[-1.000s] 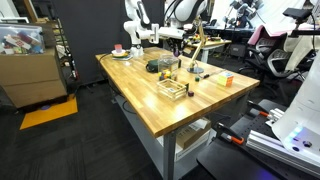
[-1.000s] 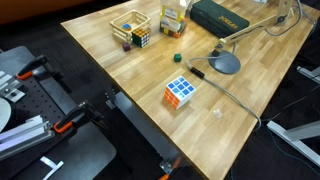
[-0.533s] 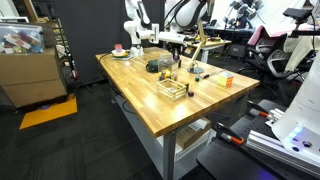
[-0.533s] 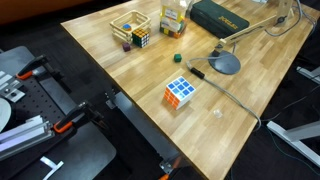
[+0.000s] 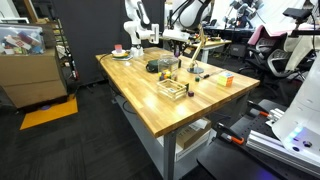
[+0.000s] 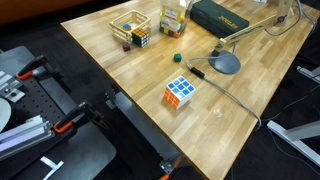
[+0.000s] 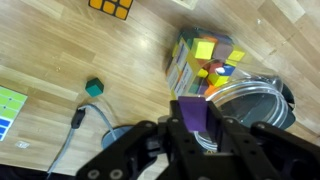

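My gripper [image 7: 196, 126] is shut on a small purple block [image 7: 195, 112], which stands upright between the two dark fingers. In an exterior view the gripper [image 5: 178, 39] hangs above the far part of the wooden table [image 5: 140, 100]. Directly beneath it in the wrist view is a clear plastic jar of coloured blocks [image 7: 205, 60] with a round rim [image 7: 252, 100]. The block is held clear of the jar. A small green piece [image 7: 95, 88] lies on the wood to the left.
A slatted wooden crate with a cube [image 6: 133, 28], a loose Rubik's cube [image 6: 180, 92], a desk lamp's round base [image 6: 225, 63] with its cable, and a dark flat box [image 6: 222, 17] share the table. A plate [image 5: 120, 52] sits at the far corner. Chairs and equipment surround the table.
The gripper has hardly moved in the exterior view, still shut on the purple block. Nothing on the table has moved.
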Available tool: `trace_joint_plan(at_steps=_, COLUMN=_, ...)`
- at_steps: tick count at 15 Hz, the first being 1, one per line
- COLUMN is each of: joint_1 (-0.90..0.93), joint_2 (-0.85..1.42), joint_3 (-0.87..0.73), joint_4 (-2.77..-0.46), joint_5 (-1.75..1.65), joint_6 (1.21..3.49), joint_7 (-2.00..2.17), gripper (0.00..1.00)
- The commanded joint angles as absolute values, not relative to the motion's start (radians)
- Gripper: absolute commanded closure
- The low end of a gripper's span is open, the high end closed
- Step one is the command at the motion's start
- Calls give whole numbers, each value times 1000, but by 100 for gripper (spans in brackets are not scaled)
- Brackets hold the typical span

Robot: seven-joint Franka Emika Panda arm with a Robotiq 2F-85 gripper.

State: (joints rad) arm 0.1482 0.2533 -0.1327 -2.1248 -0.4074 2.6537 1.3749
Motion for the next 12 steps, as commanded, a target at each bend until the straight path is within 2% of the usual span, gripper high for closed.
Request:
trace_joint_plan(at_steps=1, joint_1=137, joint_2=288, joint_3=-140, joint_4=-2080, joint_5=-430, joint_6=2715, joint_7=1312, gripper=93)
trace_joint_plan(at_steps=12, joint_1=246, joint_2=480, joint_3=-157, joint_4=-1799, joint_5=-398, joint_6=2694, joint_7=1252, gripper=93)
